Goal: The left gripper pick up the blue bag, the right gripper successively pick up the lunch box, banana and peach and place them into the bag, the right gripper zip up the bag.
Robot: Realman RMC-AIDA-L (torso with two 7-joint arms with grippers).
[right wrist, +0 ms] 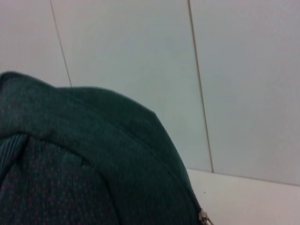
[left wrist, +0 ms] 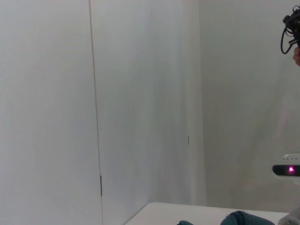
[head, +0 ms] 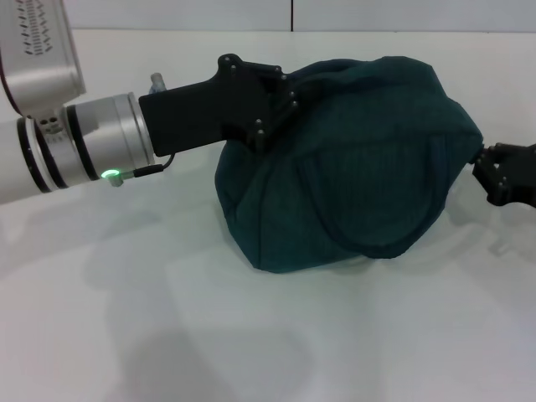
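The blue bag point(head: 360, 167) lies bulging on the white table, one looped handle draped down its front. My left gripper point(head: 280, 92) reaches in from the left and is shut on the fabric at the bag's upper left edge. At the bag's pointed right end is my right gripper point(head: 487, 163), touching the bag there. The lower left of the right wrist view is filled by the blue bag point(right wrist: 84, 164), with the metal zipper pull point(right wrist: 204, 217) at the frame's lower edge. A small part of the blue bag point(left wrist: 243, 219) shows in the left wrist view. Lunch box, banana and peach are out of view.
The white table point(head: 251, 335) extends in front of and around the bag. White wall panels point(left wrist: 140, 93) stand behind the table. A camera unit with a pink light point(left wrist: 288, 169) shows at the edge of the left wrist view.
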